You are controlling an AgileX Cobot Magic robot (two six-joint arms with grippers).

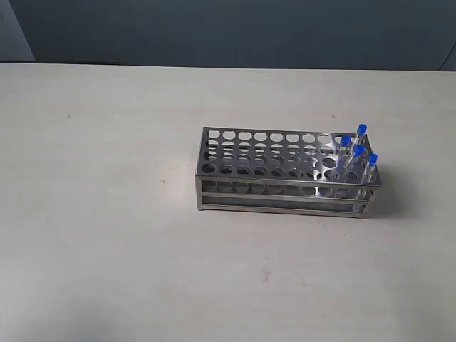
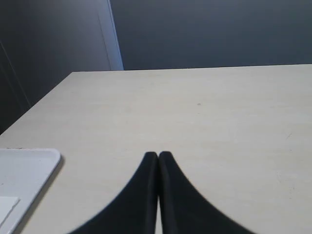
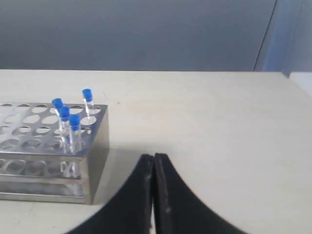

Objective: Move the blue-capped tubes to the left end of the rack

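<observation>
Blue-capped tubes (image 1: pixel 358 151) cluster at the rack's (image 1: pixel 278 192) right end, right of frame centre. My right end effector (image 3: pixel 154 158) is closed, empty: I'd open it, then descend straight over one cap.

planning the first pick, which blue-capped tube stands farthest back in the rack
The tube whose cap shows highest in the exterior view; the other three stand nearer the front.

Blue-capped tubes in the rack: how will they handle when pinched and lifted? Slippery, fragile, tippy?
Probably light and stiff: the blue-capped tubes look slim, clear plastic. Likely slippery to pinch, being smooth and round. They lean at slightly different angles in the rack, so the holes seem loose: expect wobble on lifting.
</observation>
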